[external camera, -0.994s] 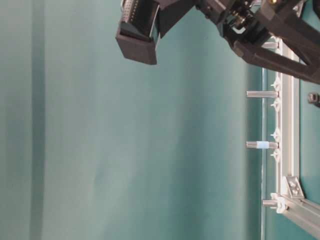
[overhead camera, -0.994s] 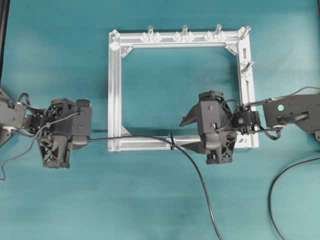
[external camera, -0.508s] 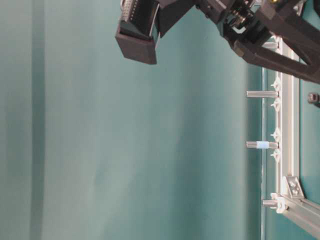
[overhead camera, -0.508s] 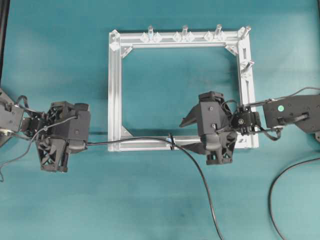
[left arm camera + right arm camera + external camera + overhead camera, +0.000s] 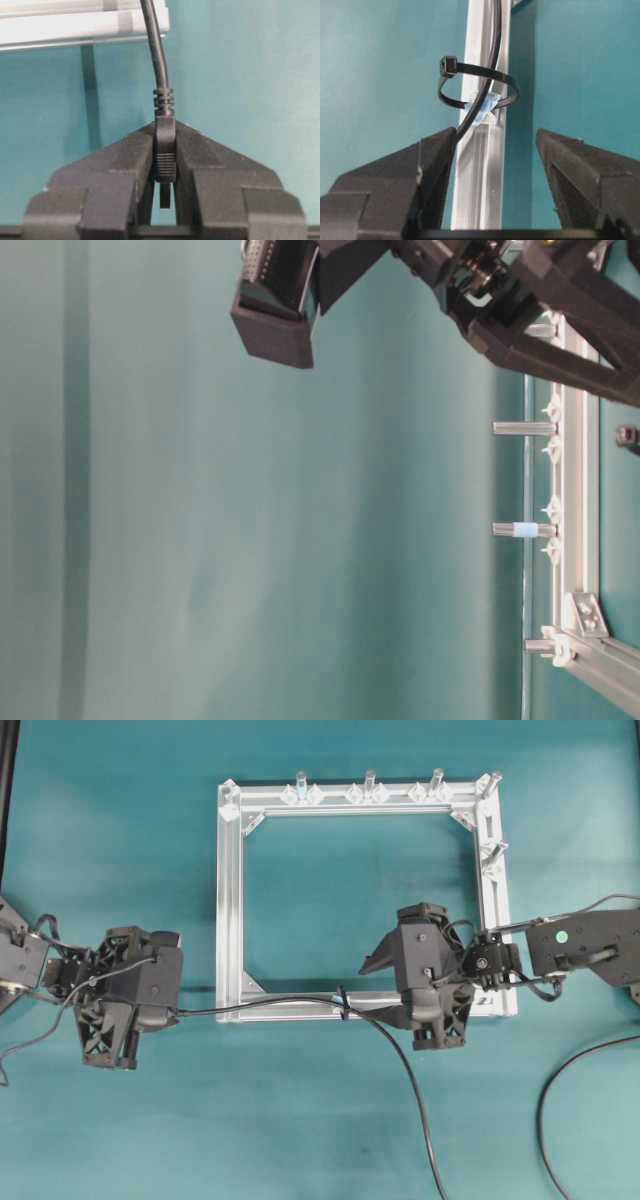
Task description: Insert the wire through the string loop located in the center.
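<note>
The left gripper slides away toward the near-left (clamped on the plug end), dragging the wire further through the string loop.

- Overhead: straight down, far; covers frame, both arms.
- Table-level: rotated sideways, near frame edge.
- Wrist cams: close, looking out between own fingers; share frame rail.

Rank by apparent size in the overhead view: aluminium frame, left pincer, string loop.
1. Aluminium frame, clearly largest.
2. Left pincer, shut on the wire's plug.
3. String loop, tiny, on the frame's lower rail.
</note>
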Tool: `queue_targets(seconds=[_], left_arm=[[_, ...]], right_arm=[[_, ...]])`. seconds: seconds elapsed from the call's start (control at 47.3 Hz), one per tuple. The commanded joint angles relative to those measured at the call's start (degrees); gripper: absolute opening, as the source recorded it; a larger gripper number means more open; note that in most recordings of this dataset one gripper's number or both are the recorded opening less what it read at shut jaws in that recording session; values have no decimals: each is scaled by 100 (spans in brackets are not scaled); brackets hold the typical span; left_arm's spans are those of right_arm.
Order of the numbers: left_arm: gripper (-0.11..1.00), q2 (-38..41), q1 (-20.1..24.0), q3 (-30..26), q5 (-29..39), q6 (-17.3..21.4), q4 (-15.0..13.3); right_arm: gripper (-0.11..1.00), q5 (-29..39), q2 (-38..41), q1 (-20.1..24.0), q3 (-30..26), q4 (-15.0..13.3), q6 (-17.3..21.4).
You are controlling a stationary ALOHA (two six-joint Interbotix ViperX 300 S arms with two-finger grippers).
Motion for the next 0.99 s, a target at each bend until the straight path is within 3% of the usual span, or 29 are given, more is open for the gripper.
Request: queue_targets(seconds=[0.0,0.444,0.677,0.783,0.973], left_arm=[[9,-79,-62,-70,-79,62,44],[9,-53,9,-141,0,-62,-18],[67,-44,35,-193,79,-281,-9],[52,-44,35,-193,79,-281,0],[54,-167,35,-193,114,-272,18]], right_arm=[[67,-26,-149,18,-26,0,0],[66,-26,-149,18,-18,-9,0],[66,-26,-149,18,-26,0,0],[67,-26,-149,18,-18,0,0],[67,-26,-149,18,0,0,0]])
